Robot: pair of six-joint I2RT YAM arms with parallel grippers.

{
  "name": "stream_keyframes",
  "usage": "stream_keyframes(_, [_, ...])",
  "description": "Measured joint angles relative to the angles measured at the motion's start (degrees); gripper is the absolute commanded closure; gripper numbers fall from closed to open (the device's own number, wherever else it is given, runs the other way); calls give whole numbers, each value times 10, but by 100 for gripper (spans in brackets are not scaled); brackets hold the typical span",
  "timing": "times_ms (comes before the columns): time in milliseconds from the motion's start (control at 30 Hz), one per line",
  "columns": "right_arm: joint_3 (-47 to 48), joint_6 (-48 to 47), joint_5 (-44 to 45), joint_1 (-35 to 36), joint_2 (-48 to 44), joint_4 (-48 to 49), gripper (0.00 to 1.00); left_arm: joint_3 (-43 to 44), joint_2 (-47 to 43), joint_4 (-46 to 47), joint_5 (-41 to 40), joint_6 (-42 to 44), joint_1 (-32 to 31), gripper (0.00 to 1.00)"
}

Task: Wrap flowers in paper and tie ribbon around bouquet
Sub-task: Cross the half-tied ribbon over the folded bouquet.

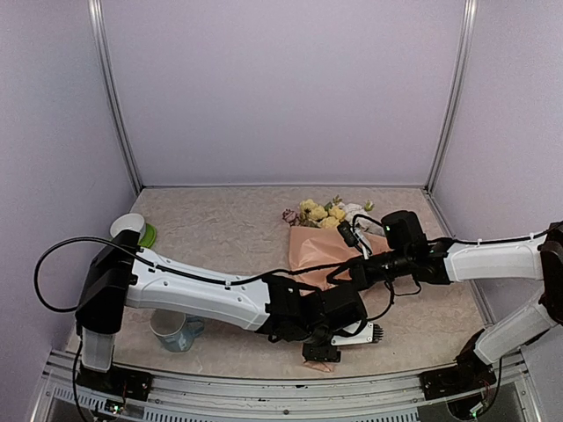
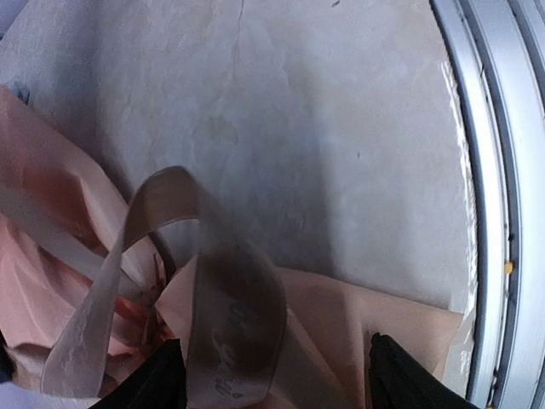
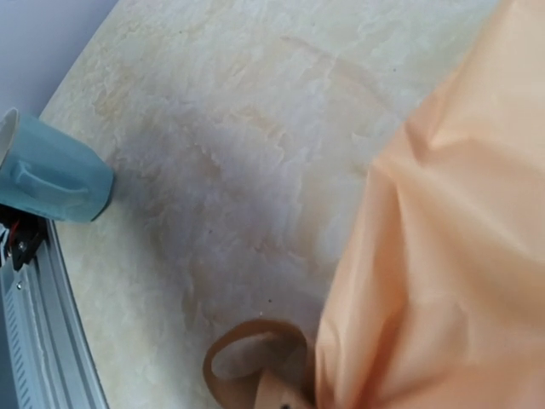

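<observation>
The bouquet lies at mid-table, its flowers (image 1: 321,214) pointing away and the peach paper (image 1: 313,251) wrapped round the stems. My left gripper (image 1: 347,341) hovers over the cone's near end. In the left wrist view its black fingers (image 2: 153,379) stand wide apart, open, with a loose loop of tan ribbon (image 2: 226,311) arching between them over the paper (image 2: 358,324). My right gripper (image 1: 339,275) sits over the middle of the cone. Its fingers are out of the right wrist view. A ribbon (image 3: 255,366) loop rises from the bottom edge beside the paper (image 3: 443,256).
A teal mug (image 1: 176,330) lies near the left arm and shows in the right wrist view as the mug (image 3: 51,179). A white and green cup-like object (image 1: 132,229) stands at the far left. The metal table rail (image 2: 494,213) runs close by the left gripper.
</observation>
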Motion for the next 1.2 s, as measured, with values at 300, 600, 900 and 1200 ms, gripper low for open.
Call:
stream_keyframes(300, [0, -12, 0, 0, 0, -19, 100, -141, -139, -9, 10, -6, 39, 26])
stream_keyframes(600, [0, -18, -8, 0, -1, -19, 100, -226, -268, 108, 141, -6, 89, 34])
stream_keyframes(900, [0, -20, -13, 0, -2, -18, 100, -224, -168, 155, 179, -91, 237, 38])
stream_keyframes(1200, [-2, -24, -11, 0, -7, -20, 100, -224, -67, 162, 227, -122, 242, 44])
